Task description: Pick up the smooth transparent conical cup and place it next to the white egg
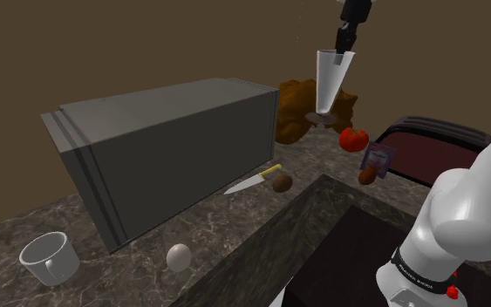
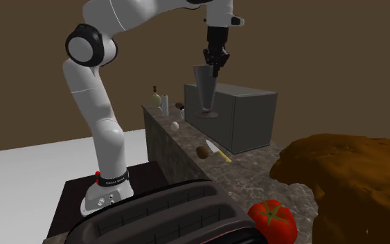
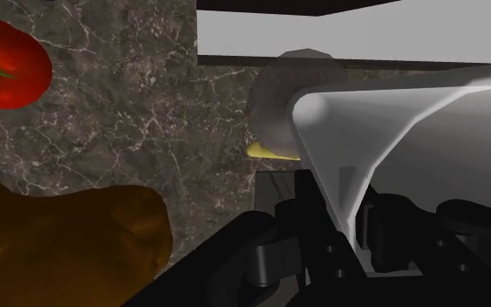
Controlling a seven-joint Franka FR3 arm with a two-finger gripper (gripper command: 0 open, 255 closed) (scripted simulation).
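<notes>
The clear conical cup hangs upright high above the marble counter, its small foot pointing down. My black gripper comes down from above and is shut on the cup's rim. The second exterior view has the cup under the gripper, level with the grey box's top. In the wrist view the fingers clasp the cup's wall at the gripper. The white egg lies on the counter near its front edge, far from the cup; in the second exterior view the egg is a small pale ball.
A large grey box stands on the counter. A yellow-handled knife and a brown round thing lie beside it. A tomato, a brown lumpy mass and a dark toaster are under the cup's side. A white mug sits near the egg.
</notes>
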